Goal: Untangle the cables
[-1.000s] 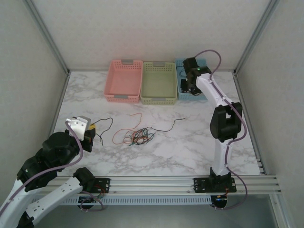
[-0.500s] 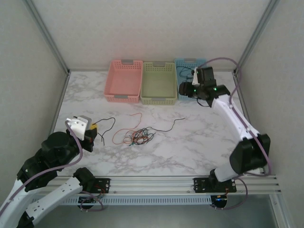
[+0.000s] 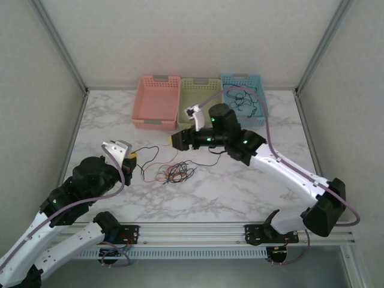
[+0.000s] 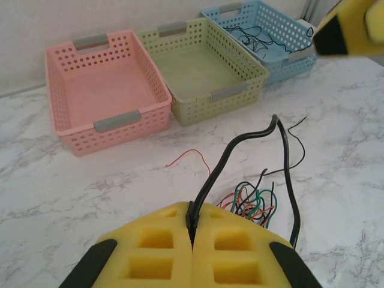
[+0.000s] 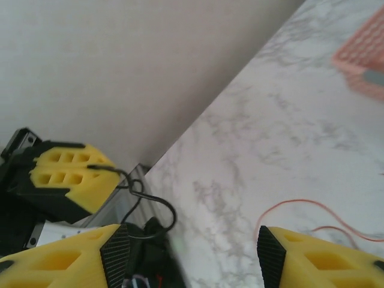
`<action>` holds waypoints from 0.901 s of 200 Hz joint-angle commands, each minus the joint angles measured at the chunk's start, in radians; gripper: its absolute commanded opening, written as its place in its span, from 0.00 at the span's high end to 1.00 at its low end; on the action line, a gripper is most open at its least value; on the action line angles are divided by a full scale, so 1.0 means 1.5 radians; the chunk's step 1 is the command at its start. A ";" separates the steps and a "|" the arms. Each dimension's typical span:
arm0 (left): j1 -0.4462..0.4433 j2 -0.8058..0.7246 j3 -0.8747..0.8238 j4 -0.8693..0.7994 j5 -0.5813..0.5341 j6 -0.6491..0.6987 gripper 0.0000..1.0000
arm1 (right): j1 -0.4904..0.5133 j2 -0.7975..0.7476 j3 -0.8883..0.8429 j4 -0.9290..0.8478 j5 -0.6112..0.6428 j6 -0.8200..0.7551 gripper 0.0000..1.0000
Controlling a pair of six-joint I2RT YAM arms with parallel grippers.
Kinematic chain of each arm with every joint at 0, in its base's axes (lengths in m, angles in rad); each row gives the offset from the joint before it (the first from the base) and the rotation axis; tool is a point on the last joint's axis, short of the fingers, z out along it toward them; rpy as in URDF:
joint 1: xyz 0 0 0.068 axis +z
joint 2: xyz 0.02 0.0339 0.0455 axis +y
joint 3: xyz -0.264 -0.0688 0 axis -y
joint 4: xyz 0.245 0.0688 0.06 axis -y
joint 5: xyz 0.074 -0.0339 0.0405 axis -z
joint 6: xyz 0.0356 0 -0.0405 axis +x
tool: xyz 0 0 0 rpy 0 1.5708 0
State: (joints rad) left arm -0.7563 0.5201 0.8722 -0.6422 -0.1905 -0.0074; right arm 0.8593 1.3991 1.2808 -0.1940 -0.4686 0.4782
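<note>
While the left gripper pinches a black cable and the right gripper gapes empty, the cable bundle lies mostly tangled

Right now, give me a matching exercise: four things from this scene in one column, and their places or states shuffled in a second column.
1. blue basket
2. left gripper
3. right gripper
4. tangled bundle

A. open, holding nothing
B. lying on the marble table
C. shut on a black cable
D. holds loose black wire

Pairs: 1-D, 2-C, 3-A, 4-B
</note>
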 commanded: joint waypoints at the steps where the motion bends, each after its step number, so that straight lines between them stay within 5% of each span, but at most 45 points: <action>1: 0.004 -0.006 -0.001 0.039 0.012 0.002 1.00 | 0.027 0.050 0.029 0.040 -0.003 0.030 0.38; 63: 0.004 -0.007 -0.004 0.036 0.007 0.002 1.00 | 0.061 0.137 0.093 0.036 -0.035 0.033 0.44; 103: 0.004 -0.009 -0.002 0.032 0.003 0.005 1.00 | 0.061 0.159 0.129 -0.045 -0.052 -0.022 0.84; 125: 0.004 -0.012 0.001 0.024 -0.002 0.009 1.00 | 0.062 0.147 0.155 -0.144 0.013 -0.103 1.00; 180: 0.004 -0.012 0.020 -0.022 0.001 0.026 1.00 | 0.072 0.117 0.214 -0.340 0.281 -0.353 1.00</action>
State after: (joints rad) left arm -0.7555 0.5201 0.8722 -0.6304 -0.1719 0.0048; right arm 0.9787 1.6085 1.5581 -0.4900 -0.3367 0.1761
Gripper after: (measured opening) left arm 0.053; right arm 0.057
